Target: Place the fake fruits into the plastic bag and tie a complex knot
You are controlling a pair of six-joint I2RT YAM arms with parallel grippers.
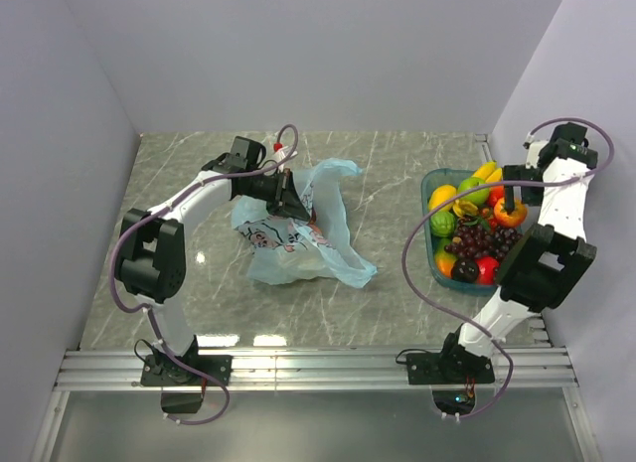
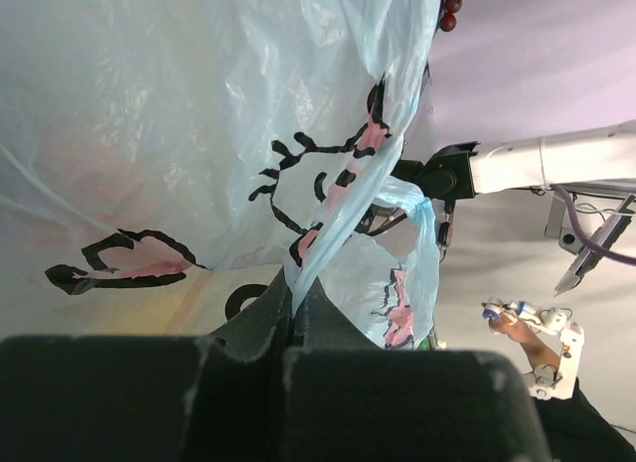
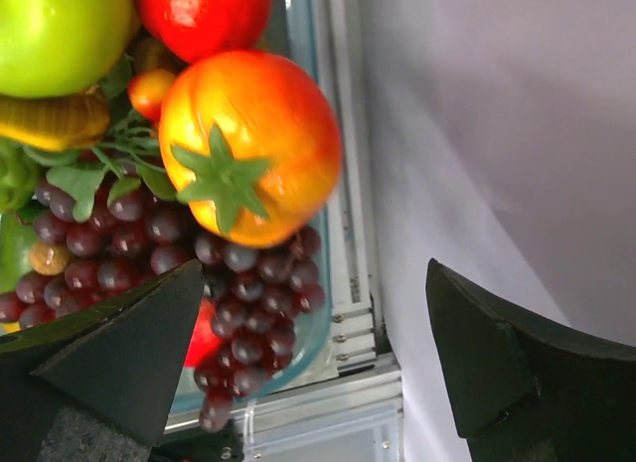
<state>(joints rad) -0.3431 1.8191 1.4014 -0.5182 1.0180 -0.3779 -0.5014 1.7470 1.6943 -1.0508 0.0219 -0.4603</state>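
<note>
l fingers (image 2: 256, 318) pinch plastic bag (image 2: 199, 134); r fingers (image 3: 129, 333) wide over fruits (image 3: 248, 144).

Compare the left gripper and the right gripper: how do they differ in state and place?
The left gripper is shut, pinching the bag; the right gripper is open and empty. The left gripper is at the bag; the right gripper hangs over the fruits in the tray. Both have dark fingers.

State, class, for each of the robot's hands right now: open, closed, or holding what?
Left hand: closed, pinching the plastic bag.
Right hand: open, holding nothing, over the fake fruits.
</note>
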